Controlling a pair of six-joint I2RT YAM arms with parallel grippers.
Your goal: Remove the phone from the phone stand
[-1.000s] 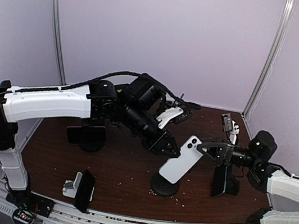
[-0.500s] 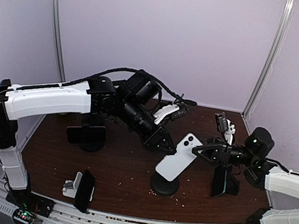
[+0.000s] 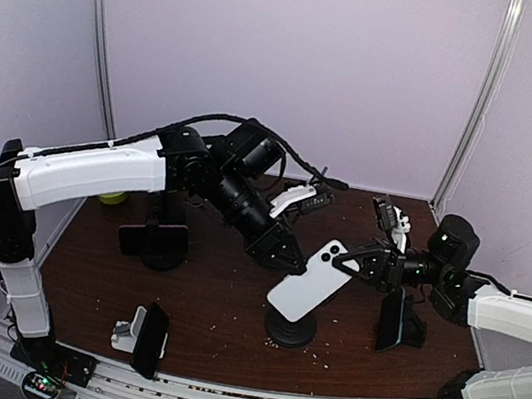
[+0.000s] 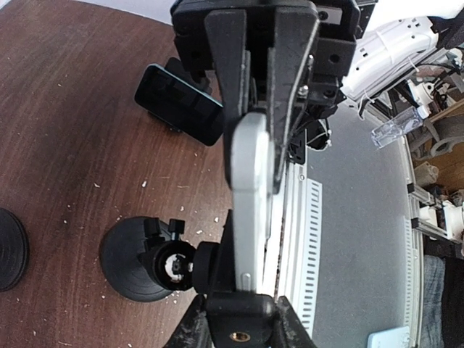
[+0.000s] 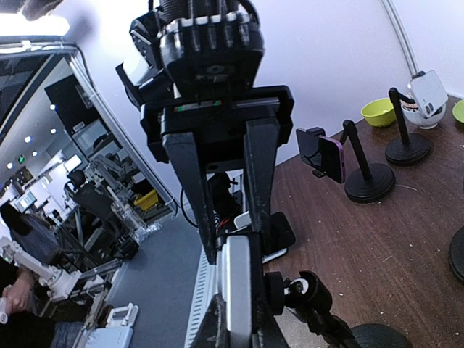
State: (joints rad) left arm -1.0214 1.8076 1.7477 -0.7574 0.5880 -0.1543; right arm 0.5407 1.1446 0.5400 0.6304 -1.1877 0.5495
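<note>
We find the left pincer and the right pincer each pinching the phone — gripped, but not yet lifted off its stand.

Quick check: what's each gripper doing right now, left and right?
Left gripper: closed on the white smartphone, at its edge.
Right gripper: closed at the same phone's upper end, apparently pinching it.

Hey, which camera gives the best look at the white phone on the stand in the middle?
The top external view: the white phone shows its broad back, tilted on its stand. The left and right wrist views catch only its thin edge, seen end on.
</note>
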